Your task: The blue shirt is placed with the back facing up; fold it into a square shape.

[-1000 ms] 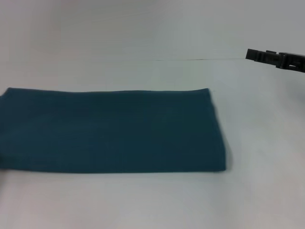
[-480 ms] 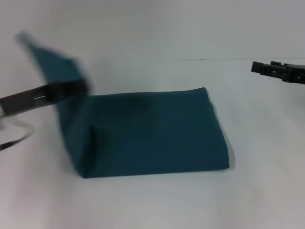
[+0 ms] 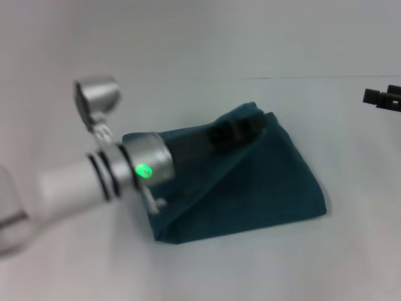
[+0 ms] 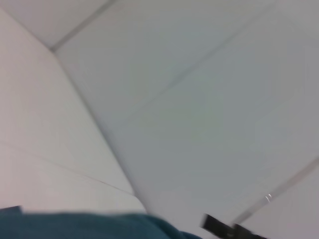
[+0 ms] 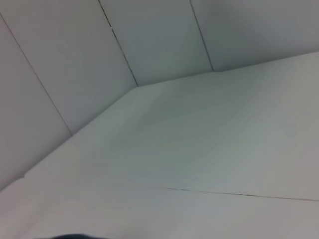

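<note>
The blue shirt [image 3: 263, 182] lies on the white table as a folded band, with its left end lifted and carried over to the right. My left gripper [image 3: 241, 128] is above the shirt's far edge, shut on that lifted end, and cloth drapes around it. The left arm [image 3: 94, 179] reaches in from the left. A strip of the shirt [image 4: 75, 226] shows in the left wrist view. My right gripper [image 3: 382, 98] hovers at the far right, apart from the shirt; the same gripper [image 4: 229, 230] shows far off in the left wrist view.
The white table [image 3: 207, 269] spreads all around the shirt, with a thin seam line [image 3: 301, 78] across its back. The right wrist view shows mostly the table [image 5: 209, 149] and pale wall panels [image 5: 149, 35].
The left arm has swung in from the left, dragging the shirt's lifted left end across to the right over the rest. The right gripper has drawn back toward the right edge.
</note>
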Tool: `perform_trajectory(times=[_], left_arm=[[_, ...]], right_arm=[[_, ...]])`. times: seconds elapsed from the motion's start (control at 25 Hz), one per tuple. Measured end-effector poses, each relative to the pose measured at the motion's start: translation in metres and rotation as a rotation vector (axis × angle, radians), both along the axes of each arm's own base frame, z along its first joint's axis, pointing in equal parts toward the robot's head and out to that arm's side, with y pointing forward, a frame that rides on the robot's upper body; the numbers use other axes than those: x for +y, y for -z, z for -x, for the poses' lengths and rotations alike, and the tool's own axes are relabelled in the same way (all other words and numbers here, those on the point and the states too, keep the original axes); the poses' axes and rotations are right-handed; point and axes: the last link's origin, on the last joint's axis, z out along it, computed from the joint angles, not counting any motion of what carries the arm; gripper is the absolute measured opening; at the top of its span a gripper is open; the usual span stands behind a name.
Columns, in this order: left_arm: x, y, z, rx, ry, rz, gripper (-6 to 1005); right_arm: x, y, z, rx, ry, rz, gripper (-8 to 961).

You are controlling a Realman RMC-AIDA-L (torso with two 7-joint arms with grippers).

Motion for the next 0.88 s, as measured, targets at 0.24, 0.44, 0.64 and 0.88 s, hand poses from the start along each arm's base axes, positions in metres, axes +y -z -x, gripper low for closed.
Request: perform_trajectory(times=[0.24,0.44,0.64,0.88], left_arm=[[-0.037,0.055,-0.010,0.021,-0.099,-0.127,26],[-0.057,0.064,-0.019,0.014,-0.037,-0.127,151],[-0.069,0.063,-0.026,-0.031,0.051,-0.062,351],[-0.069,0.043,-0.018,-0.103,0.119,-0.073,549]], right_arm=[[0.002,-0.009,-0.003,-0.051,-0.024,-0.014,899],[0.003,-0.007,-0.001,-0.062,-0.039,-0.004,899],[0.003,-0.002,0.000,-0.046,-0.021,0.019,899],[0.003,0.007,0.003,-0.005,0.022,0.064,898]])
